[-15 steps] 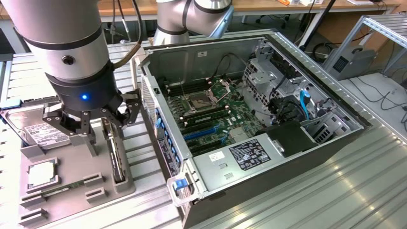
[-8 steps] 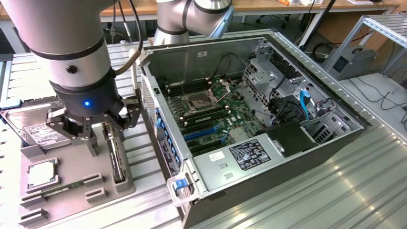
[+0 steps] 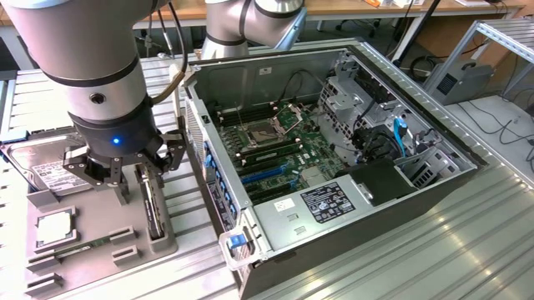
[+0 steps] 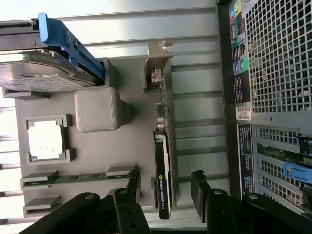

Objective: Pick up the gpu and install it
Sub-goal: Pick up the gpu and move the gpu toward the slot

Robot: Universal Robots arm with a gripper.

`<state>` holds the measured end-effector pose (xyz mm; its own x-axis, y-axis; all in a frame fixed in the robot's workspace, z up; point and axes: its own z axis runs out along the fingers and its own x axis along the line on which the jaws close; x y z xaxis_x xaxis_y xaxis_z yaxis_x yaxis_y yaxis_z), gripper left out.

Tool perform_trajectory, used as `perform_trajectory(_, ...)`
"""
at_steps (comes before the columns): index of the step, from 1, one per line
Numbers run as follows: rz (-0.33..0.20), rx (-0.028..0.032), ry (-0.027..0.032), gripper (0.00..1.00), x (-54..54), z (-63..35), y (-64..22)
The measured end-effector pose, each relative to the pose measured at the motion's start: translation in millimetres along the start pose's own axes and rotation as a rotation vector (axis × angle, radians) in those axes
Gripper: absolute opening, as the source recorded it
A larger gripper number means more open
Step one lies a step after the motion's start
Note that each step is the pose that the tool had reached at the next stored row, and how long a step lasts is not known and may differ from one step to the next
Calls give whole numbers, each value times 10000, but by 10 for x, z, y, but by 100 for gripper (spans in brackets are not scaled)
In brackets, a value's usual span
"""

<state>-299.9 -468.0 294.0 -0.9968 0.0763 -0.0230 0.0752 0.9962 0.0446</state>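
Tool (image 4: 165,194) spread, straddling the gpu (image 4: 162,168), which stands on edge in the grey holder (image 4: 87,151). Risk: closing off-centre may tilt the thin card or let it slip.

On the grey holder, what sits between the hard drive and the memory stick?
A square silver processor chip in its own recess, apart from both the hard drive and the memory stick; the wrist view shows it.

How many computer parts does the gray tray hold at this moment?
4: hard drive at one end, processor beside it, memory stick next, gpu on edge along the case side.
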Motion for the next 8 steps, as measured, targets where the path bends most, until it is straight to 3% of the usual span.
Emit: perform_trajectory(8,1,-5,-5,54,0,16,0)
